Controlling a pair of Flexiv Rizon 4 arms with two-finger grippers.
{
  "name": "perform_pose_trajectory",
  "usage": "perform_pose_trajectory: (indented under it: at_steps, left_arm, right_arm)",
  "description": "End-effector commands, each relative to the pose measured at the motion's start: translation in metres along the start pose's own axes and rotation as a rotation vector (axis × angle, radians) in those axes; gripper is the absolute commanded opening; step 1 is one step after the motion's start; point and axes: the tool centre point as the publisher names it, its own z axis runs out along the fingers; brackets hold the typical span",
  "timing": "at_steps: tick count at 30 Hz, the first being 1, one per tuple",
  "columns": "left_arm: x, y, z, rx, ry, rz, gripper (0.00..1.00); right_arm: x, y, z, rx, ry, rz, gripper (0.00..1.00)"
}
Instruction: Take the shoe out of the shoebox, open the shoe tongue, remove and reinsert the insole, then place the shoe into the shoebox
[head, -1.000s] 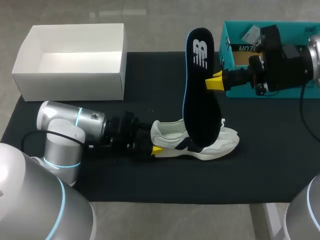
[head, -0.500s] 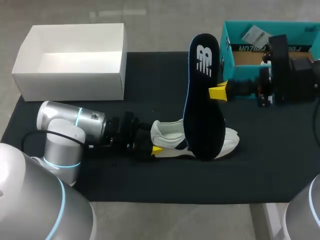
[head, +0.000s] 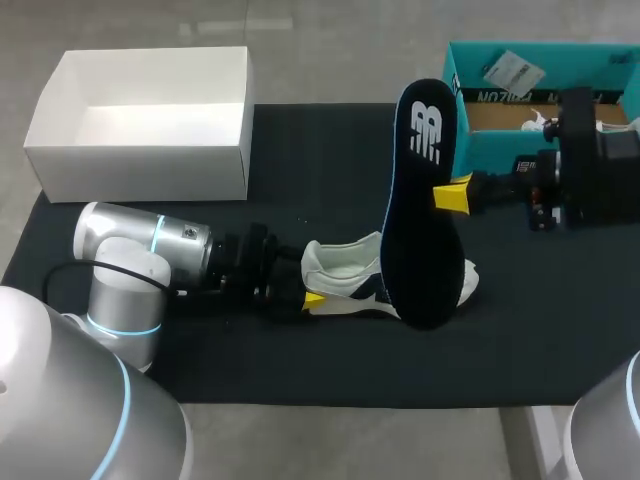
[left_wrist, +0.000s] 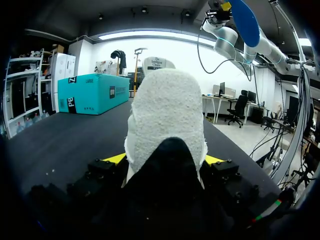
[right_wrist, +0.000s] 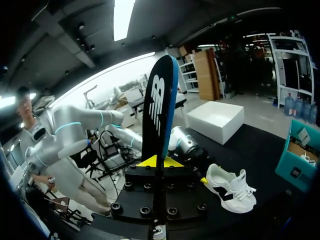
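Shoe (head: 345, 272) sits mid-mat (head: 300, 360), outside the teal shoebox (head: 480, 135) at far right. Left gripper (head: 312, 298) has its heel. Right gripper (head: 452, 195) holds the insole (head: 420, 220) upright over the shoe, logo end up.

Left wrist: heel fills the gap, fingers spread wide, both yellow tips pressing its sides.

Right wrist: fingers nearly closed, pinching the insole's edge; shoe on the mat ahead.

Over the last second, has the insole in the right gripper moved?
Yes. The insole, held by the right gripper, has shifted away from the white box toward the teal shoebox and slightly lower, while the shoe stays put.
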Motion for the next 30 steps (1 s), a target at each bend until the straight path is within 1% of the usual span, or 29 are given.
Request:
perform_pose_trajectory:
  at_steps: [1, 19, 20, 21, 22, 24, 25, 26, 30]
  left_arm:
    - [0.0002, 0.0002, 0.0001, 0.001, 0.0, 0.0, 0.0]
    - [0.0002, 0.0002, 0.0001, 0.001, 0.0, 0.0, 0.0]
    - [0.0002, 0.0002, 0.0001, 0.001, 0.0, 0.0, 0.09]
    - [0.0002, 0.0002, 0.0001, 0.001, 0.0, 0.0, 0.2]
    - [0.0001, 0.0007, 0.0007, -0.027, -0.005, -0.016, 0.3]
    - [-0.0016, 0.0001, 0.0039, -0.109, -0.021, -0.054, 0.55]
    - [-0.0018, -0.0006, 0.0044, -0.126, -0.02, -0.061, 0.76]
    - [-0.002, -0.0013, 0.0044, -0.122, -0.019, -0.062, 1.0]
    - [-0.0024, -0.0026, -0.0003, -0.143, -0.044, -0.072, 1.0]
  right_arm:
    - [0.0078, -0.0011, 0.0037, -0.005, -0.037, 0.001, 0.0]
    - [0.0078, -0.0011, 0.0037, -0.005, -0.037, 0.001, 0.0]
    - [0.0078, -0.0011, 0.0037, -0.005, -0.037, 0.001, 0.0]
    - [0.0078, -0.0011, 0.0037, -0.005, -0.037, 0.001, 0.0]
    - [0.0078, -0.0011, 0.0037, -0.005, -0.037, 0.001, 0.0]
    - [0.0078, -0.0011, 0.0037, -0.005, -0.037, 0.001, 0.0]
    - [0.0078, -0.0011, 0.0037, -0.005, -0.037, 0.001, 0.0]
    - [0.0078, -0.0011, 0.0037, -0.005, -0.037, 0.001, 0.0]
    - [0.0078, -0.0011, 0.0037, -0.005, -0.037, 0.001, 0.0]
